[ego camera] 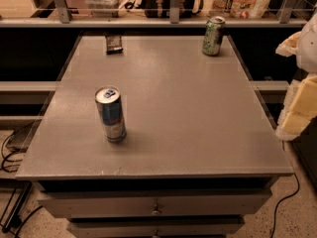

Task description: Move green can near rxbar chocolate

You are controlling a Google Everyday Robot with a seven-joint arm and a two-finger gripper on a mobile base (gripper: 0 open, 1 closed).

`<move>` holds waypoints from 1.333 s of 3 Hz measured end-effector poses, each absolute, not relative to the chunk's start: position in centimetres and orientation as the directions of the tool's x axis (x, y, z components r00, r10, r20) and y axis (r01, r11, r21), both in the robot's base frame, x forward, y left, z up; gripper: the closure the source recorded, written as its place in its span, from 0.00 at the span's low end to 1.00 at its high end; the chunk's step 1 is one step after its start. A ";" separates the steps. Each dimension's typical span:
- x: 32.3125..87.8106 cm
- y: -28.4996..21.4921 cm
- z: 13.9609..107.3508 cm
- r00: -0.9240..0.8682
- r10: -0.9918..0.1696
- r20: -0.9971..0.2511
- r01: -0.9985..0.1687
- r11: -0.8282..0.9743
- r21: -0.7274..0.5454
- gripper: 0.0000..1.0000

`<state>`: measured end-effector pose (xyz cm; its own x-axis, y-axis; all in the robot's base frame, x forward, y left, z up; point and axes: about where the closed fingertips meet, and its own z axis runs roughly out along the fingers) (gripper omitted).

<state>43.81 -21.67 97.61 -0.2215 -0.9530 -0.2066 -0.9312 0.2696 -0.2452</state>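
The green can [213, 35] stands upright at the far right corner of the grey table [178, 113]. It has a pale green patterned body and a silver top. The rxbar chocolate [114, 44], a small dark flat wrapper, lies at the far left of the table top. The two are far apart, at opposite ends of the far edge. My gripper [300, 100] shows as white and pale yellow parts at the right edge of the view, beyond the table's right side. It is well clear of the green can and holds nothing that I can see.
A taller, slim blue-and-silver can [111, 114] stands upright at the left front of the table. A shelf with bags and boxes [237, 1] runs behind the table. Drawers sit below the table front, and cables lie on the floor at both sides.
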 end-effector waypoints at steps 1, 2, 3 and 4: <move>44.0 -21.7 97.9 -0.228 -0.949 -0.216 -0.925 0.281 -0.257 0.00; 45.1 -21.7 98.1 -0.232 -0.922 -0.309 -0.913 0.316 -0.257 0.00; 47.8 -21.4 98.7 -0.234 -0.859 -0.455 -0.893 0.375 -0.249 0.00; 51.1 -21.4 98.9 -0.254 -0.777 -0.576 -0.864 0.450 -0.226 0.00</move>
